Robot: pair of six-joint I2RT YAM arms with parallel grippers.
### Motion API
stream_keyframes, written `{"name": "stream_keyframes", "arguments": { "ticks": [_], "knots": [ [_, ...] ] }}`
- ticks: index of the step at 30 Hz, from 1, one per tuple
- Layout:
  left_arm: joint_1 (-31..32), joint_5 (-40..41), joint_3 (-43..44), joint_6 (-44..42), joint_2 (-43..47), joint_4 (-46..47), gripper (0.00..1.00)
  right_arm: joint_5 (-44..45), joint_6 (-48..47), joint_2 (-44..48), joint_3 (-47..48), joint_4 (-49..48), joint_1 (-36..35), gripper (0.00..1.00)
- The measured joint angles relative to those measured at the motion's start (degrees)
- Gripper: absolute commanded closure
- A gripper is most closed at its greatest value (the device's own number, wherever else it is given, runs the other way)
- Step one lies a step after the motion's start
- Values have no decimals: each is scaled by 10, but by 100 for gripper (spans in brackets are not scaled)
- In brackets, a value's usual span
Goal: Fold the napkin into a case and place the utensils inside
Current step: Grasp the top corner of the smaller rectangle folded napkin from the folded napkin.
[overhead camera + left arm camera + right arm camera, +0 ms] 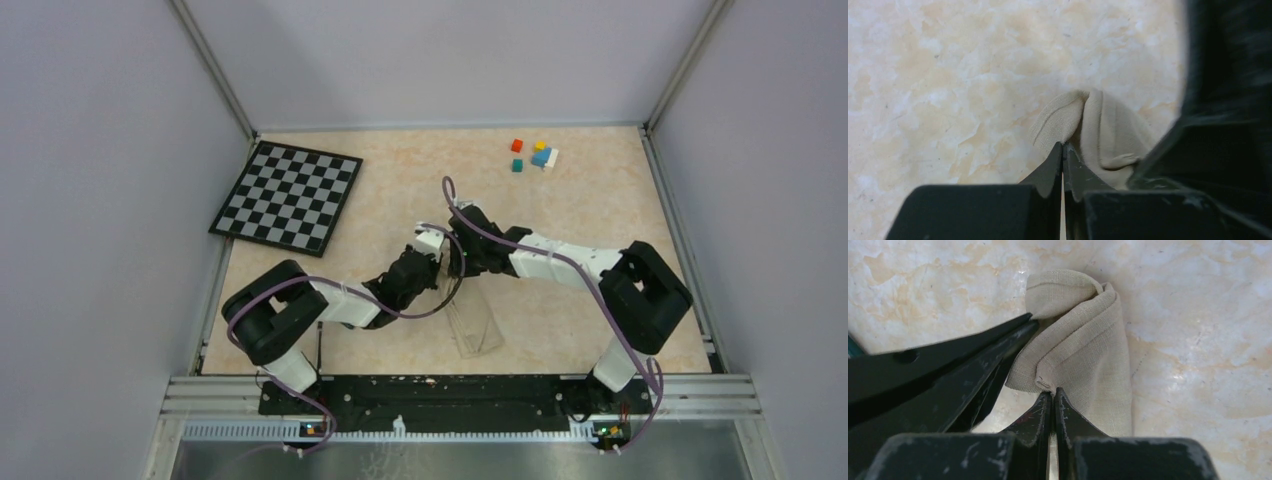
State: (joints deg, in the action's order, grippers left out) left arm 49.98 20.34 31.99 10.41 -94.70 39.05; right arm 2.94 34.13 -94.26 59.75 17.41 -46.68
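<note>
Both arms meet over the middle of the tabletop (600, 210). The left gripper (1063, 150) is pinched tight on the far end of the napkin (1088, 350), just beside the right gripper (1053, 395), which is clamped on a corner of that same end. From there the cloth trails as a narrow strip toward the near edge. Two grips side by side look meant to keep the layers together for a fold, and the case seems only half made
</note>
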Motion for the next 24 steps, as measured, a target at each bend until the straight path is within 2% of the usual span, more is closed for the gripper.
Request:
{"name": "stream_keyframes", "arguments": {
  "ticks": [7, 14, 24],
  "knots": [
    [1, -17, -5, 2, 24, 4, 100, -24, 9, -55, 20, 1, 0, 100],
    [0, -21, -19, 4, 28, 9, 100, -25, 27, -61, 21, -1, 5, 100],
    [0, -18, -36, 11, 38, 17, 100, -93, 88, -64, -9, -90, 54, 100]
  ]
}}
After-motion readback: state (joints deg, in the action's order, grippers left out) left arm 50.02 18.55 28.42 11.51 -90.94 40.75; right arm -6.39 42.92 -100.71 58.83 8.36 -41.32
